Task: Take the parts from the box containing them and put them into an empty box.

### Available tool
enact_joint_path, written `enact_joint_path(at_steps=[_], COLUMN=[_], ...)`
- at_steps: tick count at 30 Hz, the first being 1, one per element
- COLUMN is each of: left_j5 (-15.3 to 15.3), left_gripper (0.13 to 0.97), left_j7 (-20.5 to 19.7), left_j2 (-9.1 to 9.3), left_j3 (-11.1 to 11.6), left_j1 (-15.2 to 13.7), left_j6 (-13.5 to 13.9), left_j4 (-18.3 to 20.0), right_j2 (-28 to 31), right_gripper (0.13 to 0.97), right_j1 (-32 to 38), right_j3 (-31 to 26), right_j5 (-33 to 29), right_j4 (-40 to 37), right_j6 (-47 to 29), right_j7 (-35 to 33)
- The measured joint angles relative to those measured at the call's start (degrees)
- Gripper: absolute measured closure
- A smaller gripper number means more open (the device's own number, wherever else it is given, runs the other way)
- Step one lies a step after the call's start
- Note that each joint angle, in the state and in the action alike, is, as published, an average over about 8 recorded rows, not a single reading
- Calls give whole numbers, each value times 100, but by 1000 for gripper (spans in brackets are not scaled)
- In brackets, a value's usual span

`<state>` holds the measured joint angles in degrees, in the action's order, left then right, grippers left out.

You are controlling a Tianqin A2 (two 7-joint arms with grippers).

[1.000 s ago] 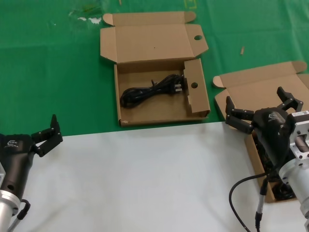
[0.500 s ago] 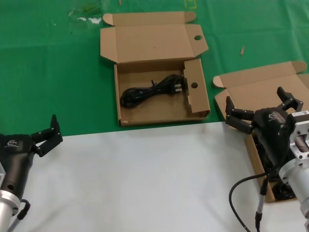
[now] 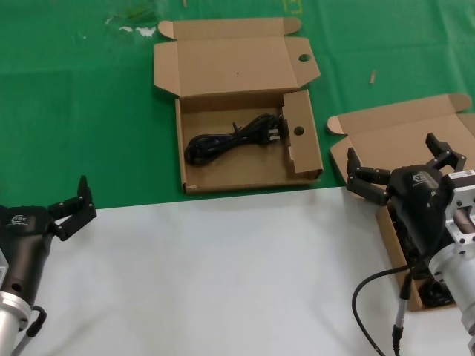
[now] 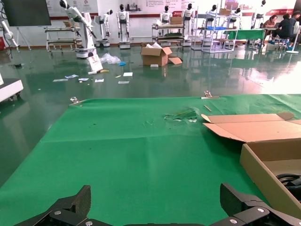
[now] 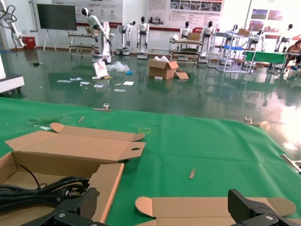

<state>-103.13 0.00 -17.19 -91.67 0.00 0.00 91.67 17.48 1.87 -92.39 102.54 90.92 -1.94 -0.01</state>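
The brown box with round punched holes (image 3: 297, 152) lies open at the middle of the green cloth, and one black coiled cable (image 3: 234, 139) lies in it. The plain-lidded box (image 3: 401, 130) lies open at the right; dark cables (image 3: 438, 294) show in it, mostly hidden behind my right arm. My right gripper (image 3: 401, 167) is open and empty above that box's lid. Its wrist view shows the plain lid (image 5: 202, 207), the holed box (image 5: 75, 146) and the cable (image 5: 42, 188). My left gripper (image 3: 74, 206) is open and empty at the left, over the edge of the white sheet.
A white sheet (image 3: 223, 274) covers the near part of the table and a green cloth (image 3: 82, 111) the far part. A small stick (image 3: 372, 76) lies on the cloth at the right. The left wrist view shows the holed box's wall (image 4: 263, 174) to one side of my left gripper (image 4: 155, 197).
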Motion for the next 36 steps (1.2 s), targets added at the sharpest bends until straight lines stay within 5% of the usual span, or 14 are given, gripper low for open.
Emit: enact_joint_path(at_steps=[36], left_j5=[0], left_gripper=[132], left_j7=[1], left_j2=[0], left_j3=[0], left_j1=[0], left_j6=[0], left_j4=[0], right_j2=[0], right_gripper=[129], right_j1=[0], right_j3=[0], right_j5=[0], right_j4=[0], right_j6=[0], right_j7=[0])
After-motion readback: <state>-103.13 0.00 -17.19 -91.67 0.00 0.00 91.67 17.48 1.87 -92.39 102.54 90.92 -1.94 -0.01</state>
